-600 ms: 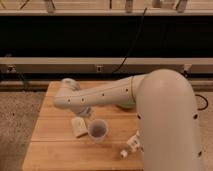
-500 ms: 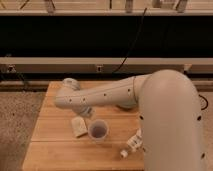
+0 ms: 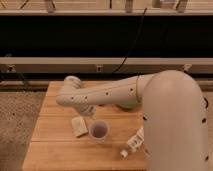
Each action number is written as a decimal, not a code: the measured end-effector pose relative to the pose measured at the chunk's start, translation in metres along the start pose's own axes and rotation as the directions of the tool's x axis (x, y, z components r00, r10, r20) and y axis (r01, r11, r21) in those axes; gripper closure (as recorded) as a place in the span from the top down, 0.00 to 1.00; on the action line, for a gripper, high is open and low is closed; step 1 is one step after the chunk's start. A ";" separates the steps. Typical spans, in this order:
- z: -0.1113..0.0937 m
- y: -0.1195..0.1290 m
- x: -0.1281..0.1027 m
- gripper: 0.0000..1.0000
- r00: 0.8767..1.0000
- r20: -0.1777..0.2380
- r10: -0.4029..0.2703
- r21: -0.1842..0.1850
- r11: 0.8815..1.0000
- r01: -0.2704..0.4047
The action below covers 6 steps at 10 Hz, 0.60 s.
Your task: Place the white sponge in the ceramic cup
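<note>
- We see the robot's white arm [image 3: 107, 95] reaching from the right across a wooden table [image 3: 50, 145], with its bend over the table's back left part.
- The gripper [image 3: 88, 111] hangs down from the arm's far end, low over the table, just behind the white sponge and a little to the back left of the ceramic cup.
- We cannot tell whether the gripper is spread or pressed together, as its tip is dark and partly hidden by the arm. We see nothing held in it.
- The white sponge [image 3: 79, 126] lies flat on the table, just left of the cup, and outside it.
- The ceramic cup [image 3: 99, 131] stands upright near the middle of the table, and its purplish inside looks empty.
- A white bottle [image 3: 134, 141] lies on its side to the right of the cup, near the front edge, with its cap pointing front left.
</note>
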 end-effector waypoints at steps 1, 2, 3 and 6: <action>-0.008 -0.027 -0.006 0.56 0.998 0.043 -0.047 0.019 0.999 0.047; -0.009 -0.034 -0.008 0.65 0.995 0.066 -0.070 0.031 0.997 0.068; -0.009 -0.041 -0.008 0.74 0.991 0.091 -0.100 0.048 0.994 0.096; 0.000 -0.057 -0.018 0.80 0.957 0.161 -0.242 0.104 0.968 0.227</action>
